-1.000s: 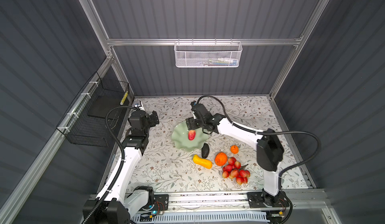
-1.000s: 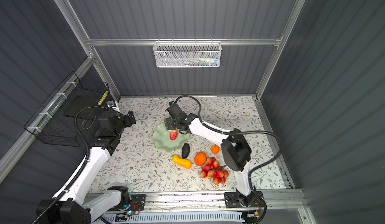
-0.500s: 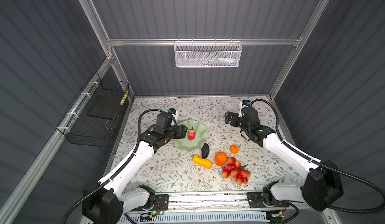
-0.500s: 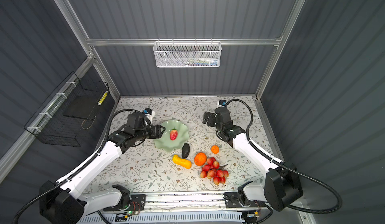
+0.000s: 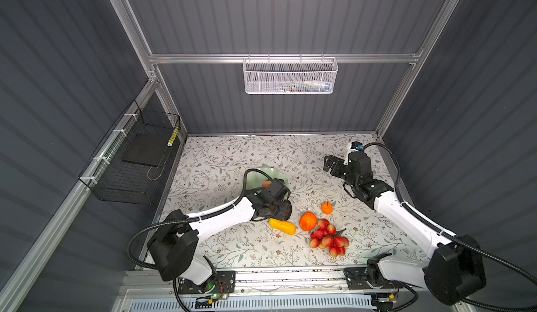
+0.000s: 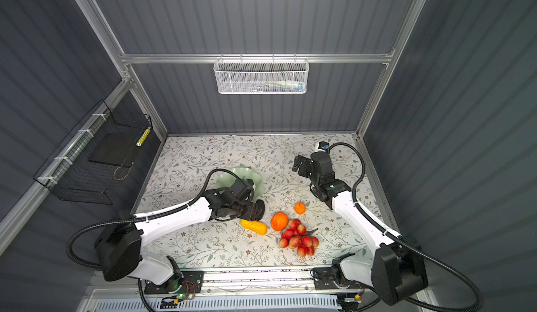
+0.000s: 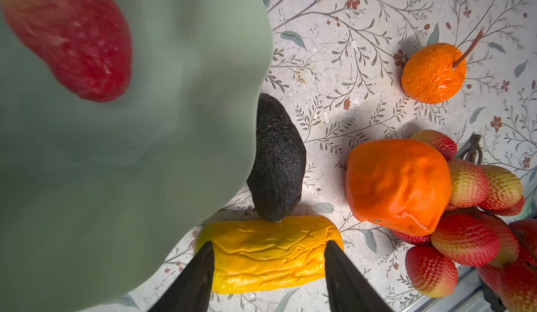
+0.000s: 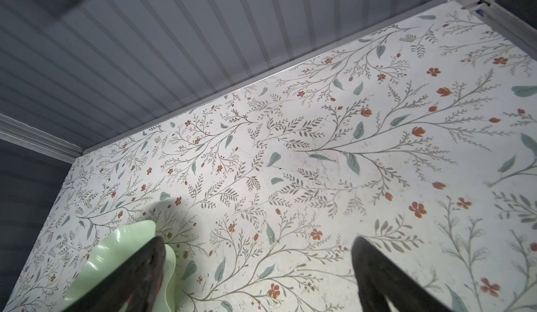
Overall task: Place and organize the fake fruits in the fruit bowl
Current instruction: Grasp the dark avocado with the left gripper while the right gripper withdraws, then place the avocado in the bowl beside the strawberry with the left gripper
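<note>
The mint-green fruit bowl (image 5: 277, 170) holds the red strawberry (image 7: 75, 40). My left gripper (image 7: 269, 243) reaches over the bowl's near rim. Its fingers hover above the yellow-orange squash (image 5: 283, 227), which lies on the table. The dark avocado (image 7: 276, 159) lies between bowl and squash, touching the squash. To the right lie the large orange (image 5: 308, 221), the small tangerine (image 5: 327, 208) and the red lychees (image 5: 328, 239). My right gripper (image 5: 329, 165) hangs open and holds nothing at the back right, away from the fruits.
A white mesh basket (image 5: 290, 76) hangs on the back wall and a black wire basket (image 5: 130, 162) on the left wall. Grey walls close the floral table (image 8: 290, 165) on three sides. A metal rail (image 5: 290, 272) runs along the front.
The left arm swung from the left wall past the bowl's left rim to the squash, its jaws part shut above it. The right arm left the bowl for the back right and opened wide.
</note>
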